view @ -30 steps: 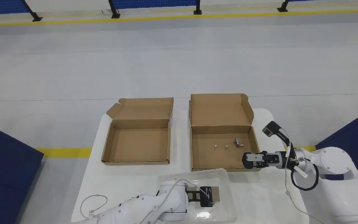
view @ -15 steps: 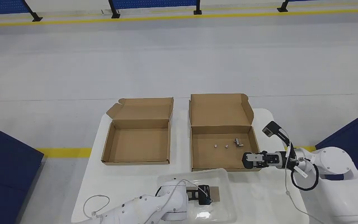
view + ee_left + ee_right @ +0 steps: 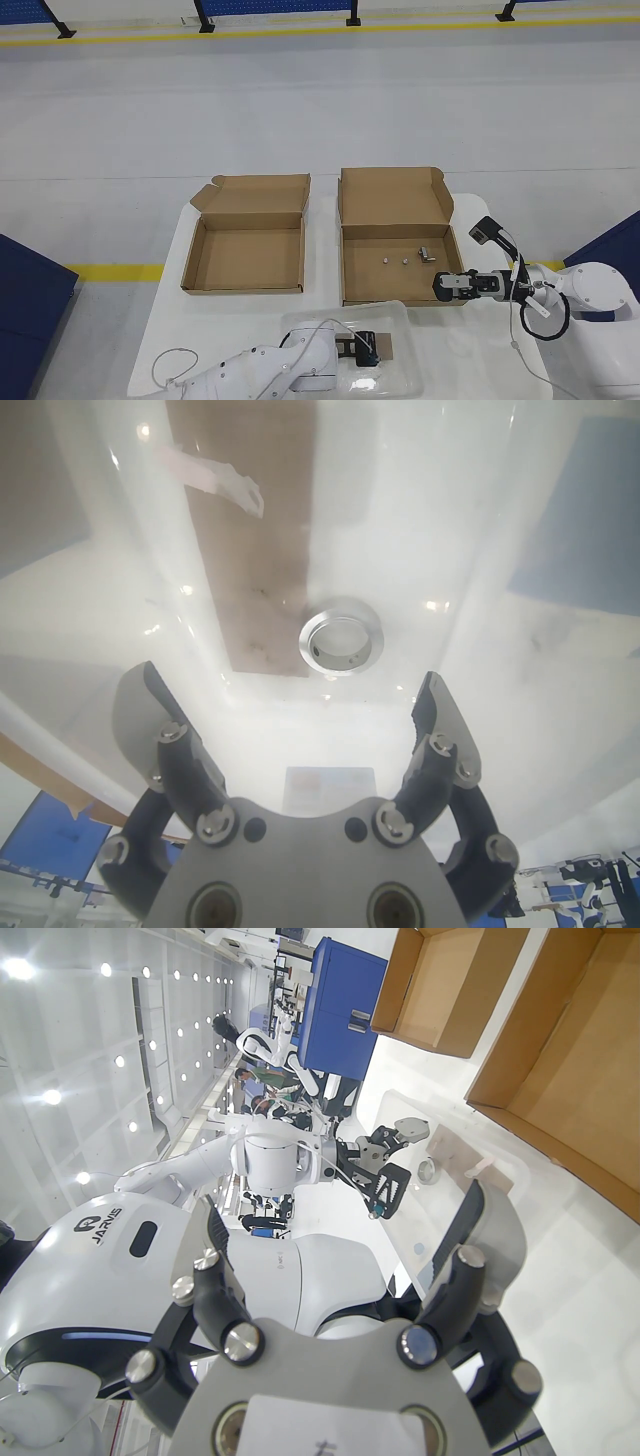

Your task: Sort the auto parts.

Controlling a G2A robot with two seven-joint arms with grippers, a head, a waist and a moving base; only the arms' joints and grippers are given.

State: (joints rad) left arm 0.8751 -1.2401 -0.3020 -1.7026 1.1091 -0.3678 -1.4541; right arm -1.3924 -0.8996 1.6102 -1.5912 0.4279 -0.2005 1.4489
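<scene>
Parts (image 3: 404, 259) in the right box (image 3: 372, 285) are too tiny to identify; a shiny, side-drilled ring (image 3: 341, 635) lies flat before the spread-open left gripper (image 3: 291, 675); the right gripper (image 3: 342, 1198) gapes empty.

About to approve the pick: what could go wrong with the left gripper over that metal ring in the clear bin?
1. The metal ring lies flat on the floor of the clear bin, ahead of the open left gripper rather than between its jaws. Closing now would likely miss or nudge it.
2. The right gripper sits at the near corner of the right box and might crowd a drop-off there.
</scene>
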